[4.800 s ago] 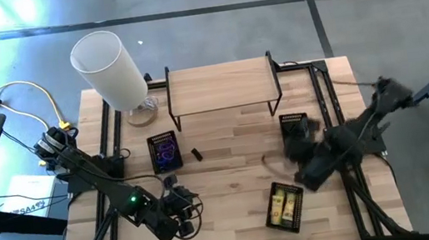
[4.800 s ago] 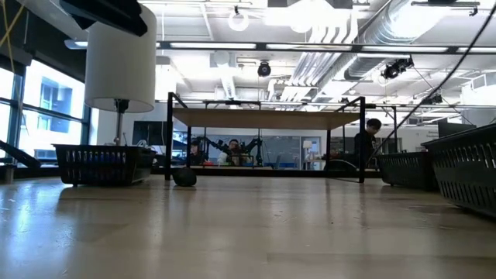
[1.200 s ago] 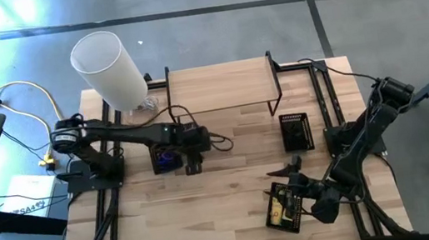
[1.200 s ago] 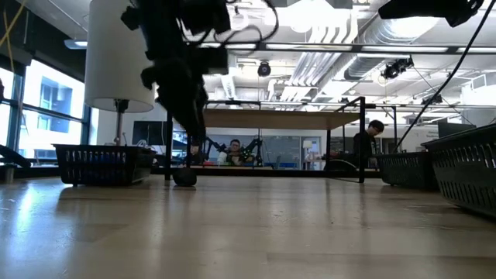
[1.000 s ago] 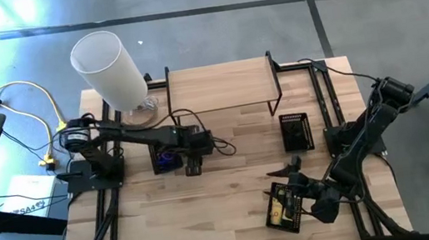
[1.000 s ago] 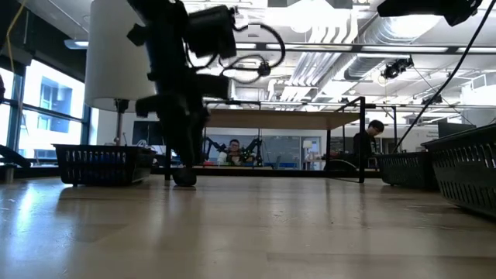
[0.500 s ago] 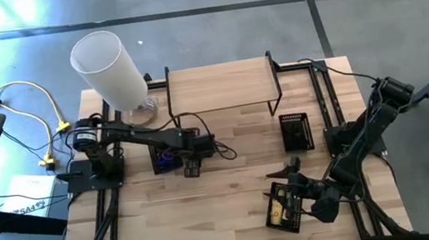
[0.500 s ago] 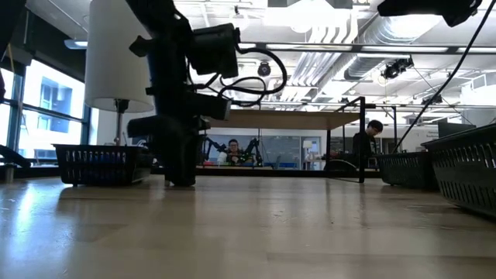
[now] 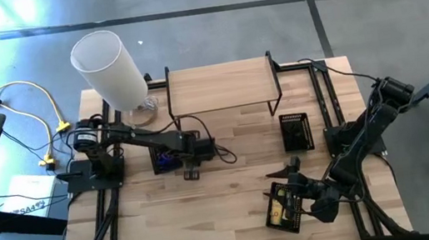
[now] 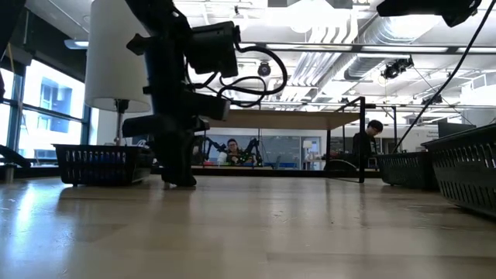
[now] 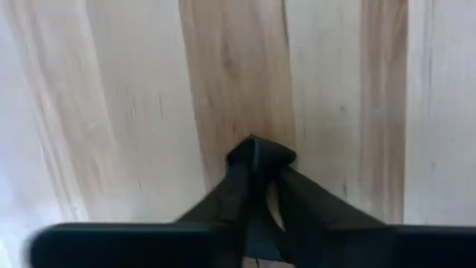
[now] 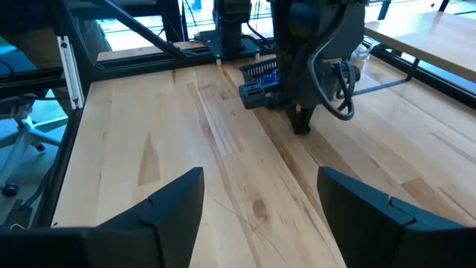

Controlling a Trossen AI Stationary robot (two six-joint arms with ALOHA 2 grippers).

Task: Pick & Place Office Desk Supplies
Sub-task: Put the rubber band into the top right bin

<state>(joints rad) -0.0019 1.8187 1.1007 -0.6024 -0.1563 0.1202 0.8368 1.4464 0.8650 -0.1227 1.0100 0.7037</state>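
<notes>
Surface of pale wooden planks carries everything: a tall white cylinder lamp at the back left, a wooden riser shelf on black legs behind the middle, and three black mesh trays. One tray near the lamp holds purple and blue band loops, one tray at the right looks dark inside, and one tray at the front right holds small yellow rectangular pieces.

Left pincer is down at the surface just beside the loop tray. In its wrist view the two dark fingers come together on a small black block, so I judge the grasp is being made now. Right pincer waits with its fingers spread wide and empty, over the surface just behind the yellow-piece tray.

Some supplies lie in trays already. The block is not yet lifted, so its carrying and placing remain.
</notes>
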